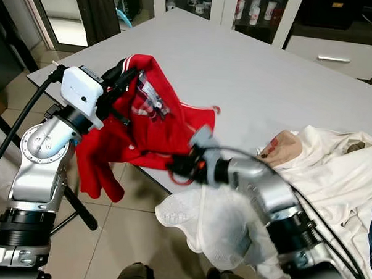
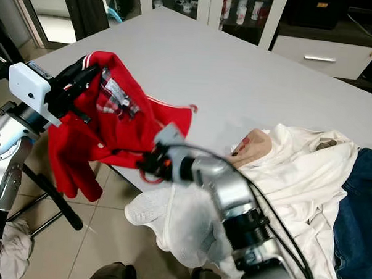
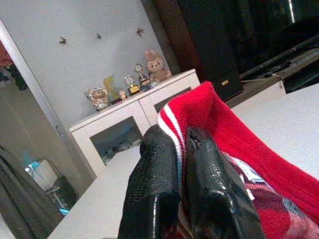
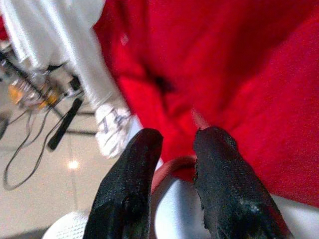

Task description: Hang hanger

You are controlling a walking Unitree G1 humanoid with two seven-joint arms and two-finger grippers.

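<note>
Left end effector (image 1: 128, 75) clamping red garment (image 1: 153, 122) collar, right end effector (image 4: 172, 172) grasping red hanger (image 4: 172, 167), white clothes (image 1: 333, 164) beside, grey table (image 1: 238, 67)

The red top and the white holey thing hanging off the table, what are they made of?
The red top looks like soft knitted cloth: its collar shows ribbed stitches with white stripes, pinched in the left gripper. The white holey thing looks like thin mesh fabric, likely synthetic, dotted with tiny holes. The curved red piece between the right gripper's fingers seems smooth, maybe plastic; it is blurry.

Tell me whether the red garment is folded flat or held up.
Held up: the left tool pinches the red garment's collar, its body draping off the table edge.
</note>
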